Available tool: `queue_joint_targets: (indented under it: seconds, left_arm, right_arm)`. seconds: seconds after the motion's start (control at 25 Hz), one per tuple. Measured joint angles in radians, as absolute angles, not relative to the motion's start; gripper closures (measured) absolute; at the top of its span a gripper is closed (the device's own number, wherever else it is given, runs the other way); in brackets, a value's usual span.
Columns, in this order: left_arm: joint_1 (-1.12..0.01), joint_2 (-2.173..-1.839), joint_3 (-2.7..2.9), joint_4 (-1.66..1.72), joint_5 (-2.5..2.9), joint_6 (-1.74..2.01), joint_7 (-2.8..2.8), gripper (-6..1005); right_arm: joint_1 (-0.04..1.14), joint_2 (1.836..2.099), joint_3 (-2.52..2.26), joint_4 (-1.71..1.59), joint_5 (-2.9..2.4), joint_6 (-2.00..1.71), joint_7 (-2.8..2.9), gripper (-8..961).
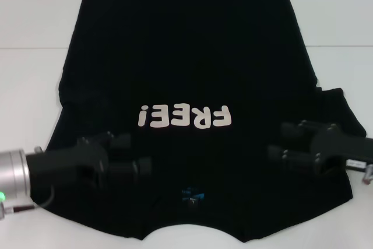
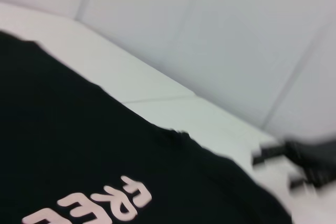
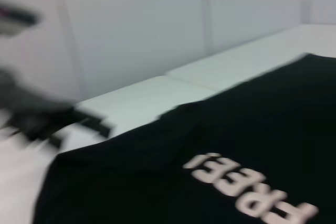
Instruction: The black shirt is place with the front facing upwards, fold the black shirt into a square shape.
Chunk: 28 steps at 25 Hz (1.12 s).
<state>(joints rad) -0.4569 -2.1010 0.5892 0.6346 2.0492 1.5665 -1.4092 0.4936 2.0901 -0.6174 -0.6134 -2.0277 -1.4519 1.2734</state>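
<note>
A: From the head camera, we saw the black shirt [image 1: 180,51] spread front-up across the white table [image 1: 29,21], collar at the near edge, hem at the far end, the cream "FREE!" lettering [image 1: 185,116] across its middle and a small blue-marked neck label [image 1: 192,193] near the collar.

B: And our arms?

A: The left gripper [image 1: 140,167] hung over the near-left shoulder, the right gripper [image 1: 277,144] over the near-right sleeve area, fingers pointing inward. Both were well open, and neither had cloth.

B: The left wrist camera?

A: It showed us shirt [image 2: 79,156], lettering [image 2: 105,203] and the right gripper [image 2: 302,166] blurred beyond the cloth's edge.

B: The right wrist?

A: Shirt [image 3: 236,129], lettering [image 3: 252,190], and the left gripper [image 3: 47,121] smeared at the far side.
</note>
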Motion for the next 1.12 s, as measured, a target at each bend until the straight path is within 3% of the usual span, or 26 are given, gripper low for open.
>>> queue_joint_targets:
  seconds: [0.16,0.32,0.52,0.72,1.12]
  left_arm:
    - [-0.414,-2.132,0.631,0.685,2.066,1.555,-1.227,165]
    - [-0.393,-2.142,0.632,0.726,2.071,1.528,-1.170,51]
    - [-0.396,-2.129,0.633,0.726,2.073,1.511,-1.162,62]
    - [-0.398,-2.129,0.637,0.726,2.073,1.500,-1.149,62]
    - [-0.403,-2.129,0.651,0.723,2.076,1.473,-1.147,61]
  right_arm:
    - [0.459,2.090,-0.584,-0.711,-2.030,-1.442,1.453,208]
    - [0.428,2.079,-0.573,-0.896,-2.083,-1.442,1.766,208]
    - [0.450,2.045,-0.572,-1.121,-2.301,-1.469,2.226,209]
    - [0.554,2.013,-0.547,-1.212,-2.587,-1.567,2.561,210]
    - [0.689,2.034,-0.554,-1.101,-2.869,-1.537,2.659,213]
